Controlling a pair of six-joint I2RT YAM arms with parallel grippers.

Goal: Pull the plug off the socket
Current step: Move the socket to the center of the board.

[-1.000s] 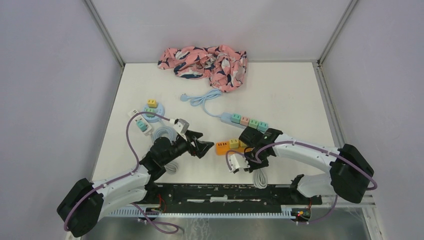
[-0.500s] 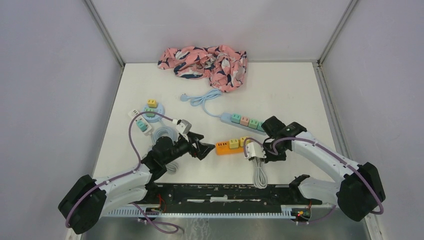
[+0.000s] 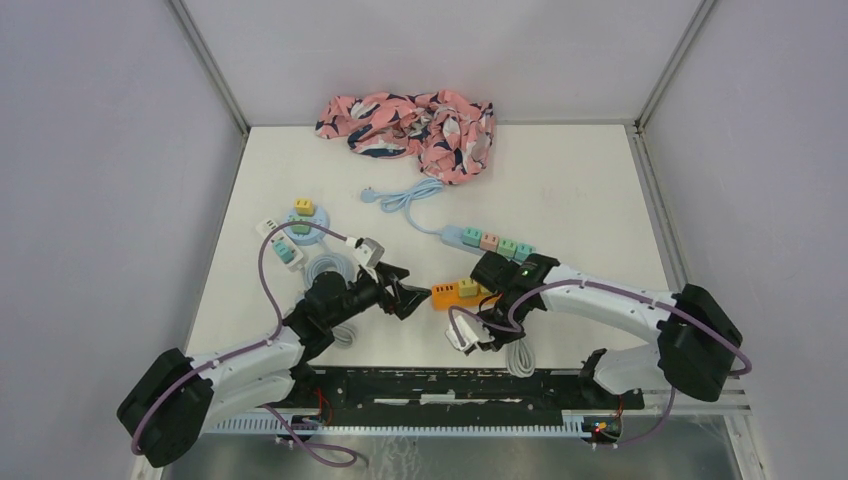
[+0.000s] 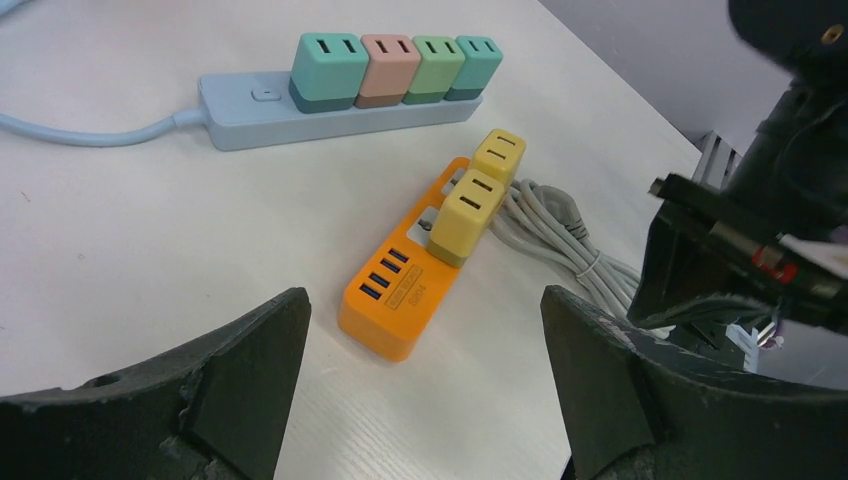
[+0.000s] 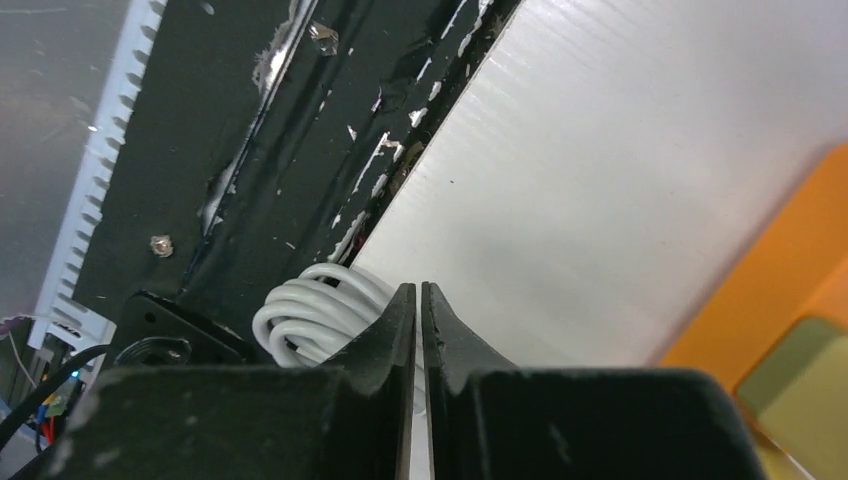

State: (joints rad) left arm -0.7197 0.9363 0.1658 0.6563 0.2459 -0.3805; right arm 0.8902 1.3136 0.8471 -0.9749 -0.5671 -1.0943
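Left claw, released wide, is framing the orange socket strip lying on the worktop. Right claw, clenched on nothing, is hanging by the white cable coil. Two yellow plugs are sitting in the strip. They look light, rigid and smooth-sided, and probably want pinching across the flat flanks, with the slide-prone strip being braced.

Bare table ahead of left hand, open lane straight to orange strip. Right hand and coiled grey cable crowd its far side; blue strip behind.
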